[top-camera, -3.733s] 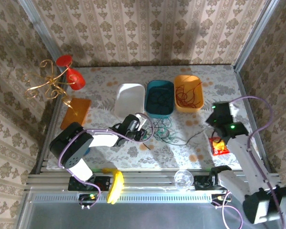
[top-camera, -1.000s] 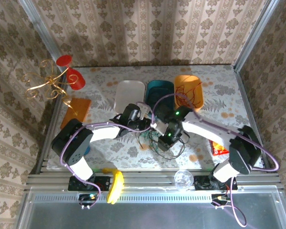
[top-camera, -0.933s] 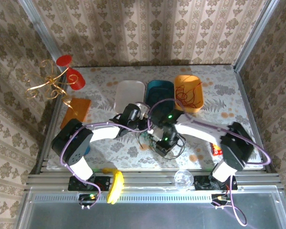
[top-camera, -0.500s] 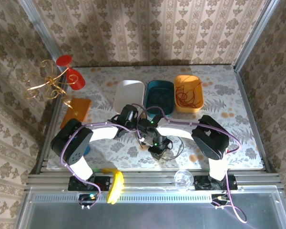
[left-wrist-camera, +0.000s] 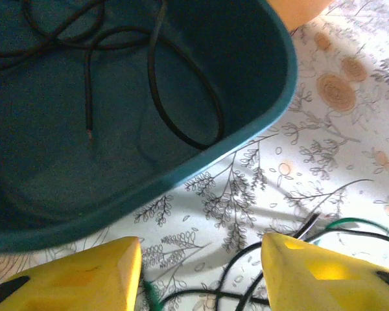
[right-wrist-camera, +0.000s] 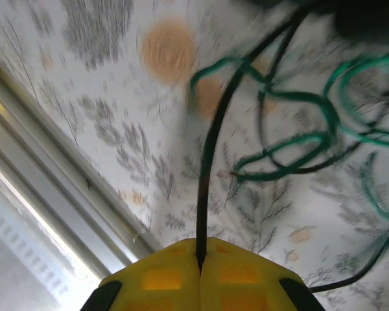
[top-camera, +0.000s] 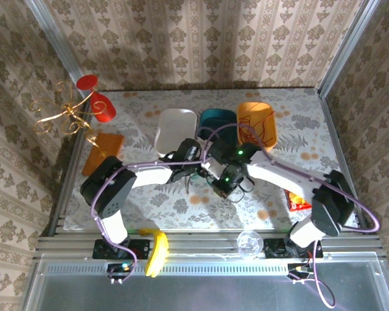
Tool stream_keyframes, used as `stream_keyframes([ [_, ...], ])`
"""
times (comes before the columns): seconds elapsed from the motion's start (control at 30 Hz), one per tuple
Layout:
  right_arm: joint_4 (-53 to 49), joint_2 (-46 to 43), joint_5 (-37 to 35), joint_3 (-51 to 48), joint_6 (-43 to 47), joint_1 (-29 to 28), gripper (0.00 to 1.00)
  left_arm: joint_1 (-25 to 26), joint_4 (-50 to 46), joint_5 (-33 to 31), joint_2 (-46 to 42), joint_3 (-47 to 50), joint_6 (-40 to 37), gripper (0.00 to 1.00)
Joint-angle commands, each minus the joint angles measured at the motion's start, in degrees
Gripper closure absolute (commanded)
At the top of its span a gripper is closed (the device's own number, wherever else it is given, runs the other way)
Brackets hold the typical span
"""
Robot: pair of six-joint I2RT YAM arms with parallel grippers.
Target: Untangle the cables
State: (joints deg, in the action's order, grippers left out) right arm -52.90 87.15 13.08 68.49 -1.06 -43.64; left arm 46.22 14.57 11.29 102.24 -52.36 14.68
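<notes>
Now tugging the black cable [right-wrist-camera: 207, 155], pinched tight in the right gripper [right-wrist-camera: 200, 254], up-frame off the green cable [right-wrist-camera: 298, 97], likely loosening it, beside the gaping left gripper [left-wrist-camera: 200, 265].

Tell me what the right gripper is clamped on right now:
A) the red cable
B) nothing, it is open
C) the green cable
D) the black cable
D: in the right wrist view the right gripper is closed tight, with the black cable running straight out from between its yellow tips. The green cable loops free beyond it.
</notes>
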Motion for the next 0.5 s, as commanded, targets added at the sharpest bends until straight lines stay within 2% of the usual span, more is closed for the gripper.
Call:
stream_keyframes([
  [0.0,8.3,-4.8,2.6,-1.8,-3.7,2.9,1.00,0.9,-5.8,-0.9,3.2,-1.6,-2.8,0.49],
  [0.2,17.4,-11.7,4.0,-6.0,-10.8,9.4,1.00,1.0,-5.7,-1.1,4.1,-1.0,-3.1,0.57],
  [0.47,23.8,-18.2,-5.6,-11.0,-20.1,14.7,1.00,1.1,-7.8,-3.0,6.4,0.0,-4.4,0.58],
])
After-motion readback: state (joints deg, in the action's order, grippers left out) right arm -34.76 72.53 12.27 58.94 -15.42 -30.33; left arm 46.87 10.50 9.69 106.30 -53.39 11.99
